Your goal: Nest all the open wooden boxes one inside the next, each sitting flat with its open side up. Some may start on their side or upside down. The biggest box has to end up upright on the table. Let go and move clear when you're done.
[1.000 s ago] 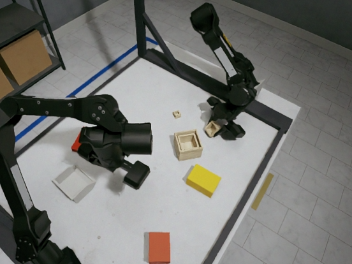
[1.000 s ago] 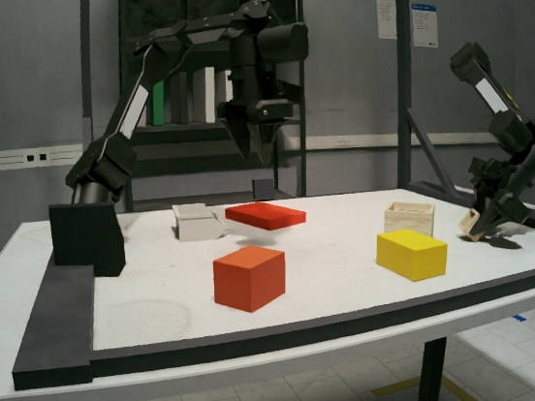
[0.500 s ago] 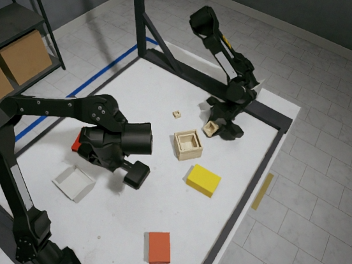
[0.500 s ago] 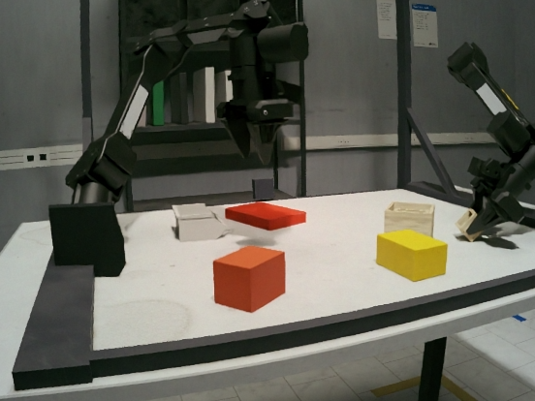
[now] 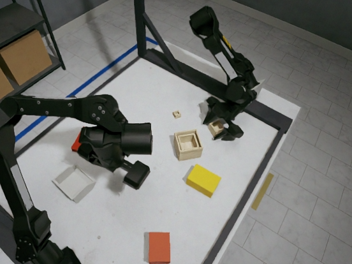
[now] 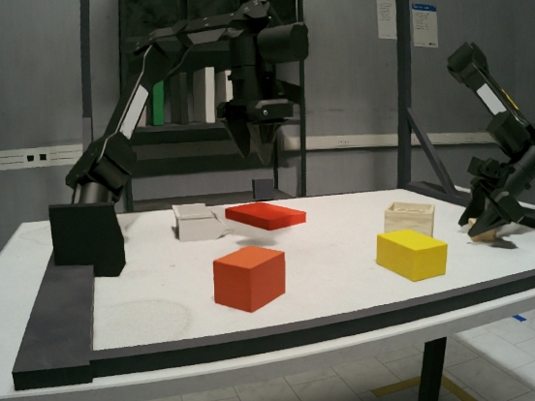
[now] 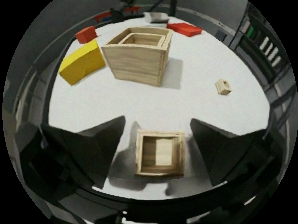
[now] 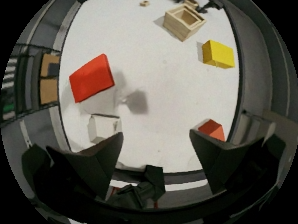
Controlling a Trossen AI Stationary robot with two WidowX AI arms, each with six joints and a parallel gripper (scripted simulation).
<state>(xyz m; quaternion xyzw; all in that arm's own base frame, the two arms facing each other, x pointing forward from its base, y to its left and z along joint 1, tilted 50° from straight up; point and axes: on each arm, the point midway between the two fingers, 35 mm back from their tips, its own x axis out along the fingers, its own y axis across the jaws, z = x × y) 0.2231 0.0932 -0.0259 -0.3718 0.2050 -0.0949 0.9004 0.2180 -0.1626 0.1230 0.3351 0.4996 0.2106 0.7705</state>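
Between the spread, released fingers of the left pincer [image 5: 209,131] [image 6: 467,229] [image 7: 158,119], note 1 ungripped wooden box [image 5: 216,127] [image 6: 483,234] [image 7: 160,155] [image 8: 190,3]; apart from it, 2 nested boxes [image 5: 188,145] [image 6: 409,218] [image 7: 137,57] [image 8: 184,24] upright on the surface [image 5: 127,220] [image 6: 315,271] [image 7: 200,65] [image 8: 160,80] and 1 tiny box [image 5: 176,114] [image 7: 223,87] [image 8: 144,3]; elsewhere, the right pincer [image 5: 103,153] [image 6: 257,160] [image 8: 156,134], raised and likewise released.

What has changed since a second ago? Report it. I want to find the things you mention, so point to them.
The small open box [image 5: 214,131] [image 6: 484,235] [image 7: 160,171] by the left gripper [image 5: 213,130] [image 6: 467,230] [image 7: 158,120] was tilted; it has come down flatter, open side up, shifting slightly right in the exterior view. The gripper's fingers stand clear on both sides, so it appears released. The nested pair [image 5: 189,155] [image 6: 409,226] [image 7: 132,65] [image 8: 176,27] and right arm [image 5: 64,108] [image 6: 283,43] stayed put.
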